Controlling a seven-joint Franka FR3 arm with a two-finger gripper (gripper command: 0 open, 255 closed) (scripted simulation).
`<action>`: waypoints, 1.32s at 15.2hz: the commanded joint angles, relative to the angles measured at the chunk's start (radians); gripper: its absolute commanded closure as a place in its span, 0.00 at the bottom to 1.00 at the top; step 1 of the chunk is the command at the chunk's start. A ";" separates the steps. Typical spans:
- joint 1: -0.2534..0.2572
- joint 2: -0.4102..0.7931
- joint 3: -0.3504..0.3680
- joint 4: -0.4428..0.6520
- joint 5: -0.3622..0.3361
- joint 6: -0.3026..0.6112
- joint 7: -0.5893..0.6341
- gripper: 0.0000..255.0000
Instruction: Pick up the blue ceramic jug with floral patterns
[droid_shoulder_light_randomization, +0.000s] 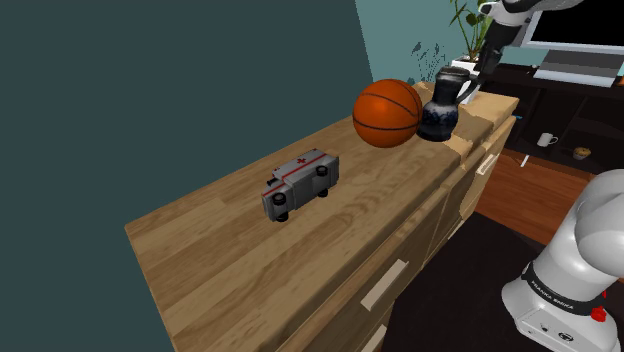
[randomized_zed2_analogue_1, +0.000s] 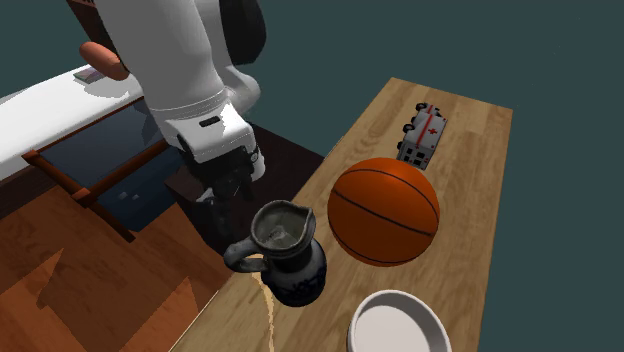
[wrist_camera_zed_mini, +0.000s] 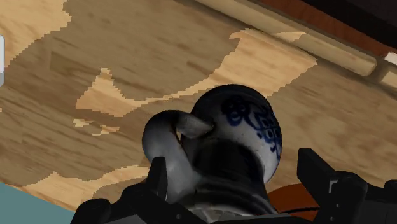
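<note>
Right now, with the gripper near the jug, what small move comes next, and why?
Probably move the open gripper closer to the jug. Its fingers stand apart, still short of the jug's neck, and the jug stands on the dresser, not yet held.

Wrist view: end effector (wrist_camera_zed_mini: 235, 164) hides jug (wrist_camera_zed_mini: 254, 121) mouth; bowl (randomized_zed2_analogue_1: 372, 308) cut by 2nd ext view's btm edge.

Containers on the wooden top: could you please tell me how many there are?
2: the blue-patterned jug beside the basketball, and a white bowl at the second exterior view's bottom edge. Others could be hidden behind the basketball.
</note>
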 joint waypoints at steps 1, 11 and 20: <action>0.030 0.068 -0.062 0.066 0.046 0.022 -0.102 0.00; 0.056 0.154 -0.139 0.045 0.119 0.135 -0.220 0.00; 0.055 0.151 -0.138 0.042 0.116 0.136 -0.218 1.00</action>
